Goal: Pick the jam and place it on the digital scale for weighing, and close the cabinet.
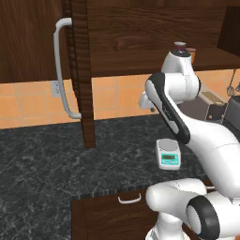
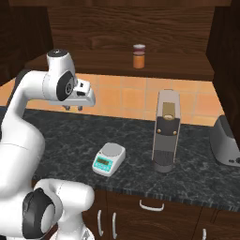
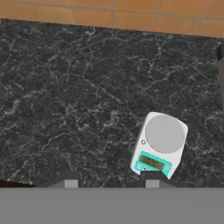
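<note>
Right base view, jam (image 2: 138, 56): stood upright on the shelf inside the open cabinet (image 2: 122, 28), well above the counter.
Scale (image 2: 108, 159): set on the dark marble counter (image 2: 70, 136), just left of the coffee machine (image 2: 166, 136); its round plate is bare.
Gripper (image 2: 73, 107): held above the counter, pointed down, well apart from jam and scale; fingers spread, nothing gripped.
Cabinet door (image 1: 77, 70): swung open, seen edge-on, with a curved grey handle (image 1: 63, 70).
Toaster (image 2: 226, 143): placed at the counter's right end.
</note>
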{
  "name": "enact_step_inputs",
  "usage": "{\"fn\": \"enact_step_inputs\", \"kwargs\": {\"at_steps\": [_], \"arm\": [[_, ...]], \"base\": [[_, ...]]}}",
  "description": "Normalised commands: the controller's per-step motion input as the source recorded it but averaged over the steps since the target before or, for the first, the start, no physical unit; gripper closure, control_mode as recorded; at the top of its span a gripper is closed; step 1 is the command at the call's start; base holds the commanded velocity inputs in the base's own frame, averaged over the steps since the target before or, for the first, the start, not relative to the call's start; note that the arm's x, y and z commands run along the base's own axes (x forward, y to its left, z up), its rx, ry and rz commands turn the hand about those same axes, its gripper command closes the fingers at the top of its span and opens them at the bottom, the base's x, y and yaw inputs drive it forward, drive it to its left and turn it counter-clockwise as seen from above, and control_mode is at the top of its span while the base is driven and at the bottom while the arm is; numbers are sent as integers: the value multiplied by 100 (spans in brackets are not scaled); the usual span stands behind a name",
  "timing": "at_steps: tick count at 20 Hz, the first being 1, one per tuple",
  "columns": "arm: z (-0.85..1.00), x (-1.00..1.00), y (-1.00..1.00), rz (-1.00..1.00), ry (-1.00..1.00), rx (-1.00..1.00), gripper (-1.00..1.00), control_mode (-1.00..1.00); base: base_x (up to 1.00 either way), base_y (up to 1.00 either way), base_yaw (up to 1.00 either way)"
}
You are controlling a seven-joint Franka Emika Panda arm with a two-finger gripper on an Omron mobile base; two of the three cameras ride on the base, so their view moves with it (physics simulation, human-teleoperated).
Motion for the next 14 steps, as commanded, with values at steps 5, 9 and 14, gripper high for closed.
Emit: {"fn": "enact_step_inputs", "kwargs": {"at_steps": [5, 9, 14], "arm": [[0, -66, -4, -2, -11, 0, -100, -100], [7, -98, -44, -12, -12, 0, -100, -100], [28, -72, -61, -11, -9, 0, -100, -100]], "base": [[0, 0, 0], [0, 0, 0], [0, 0, 0]]}}
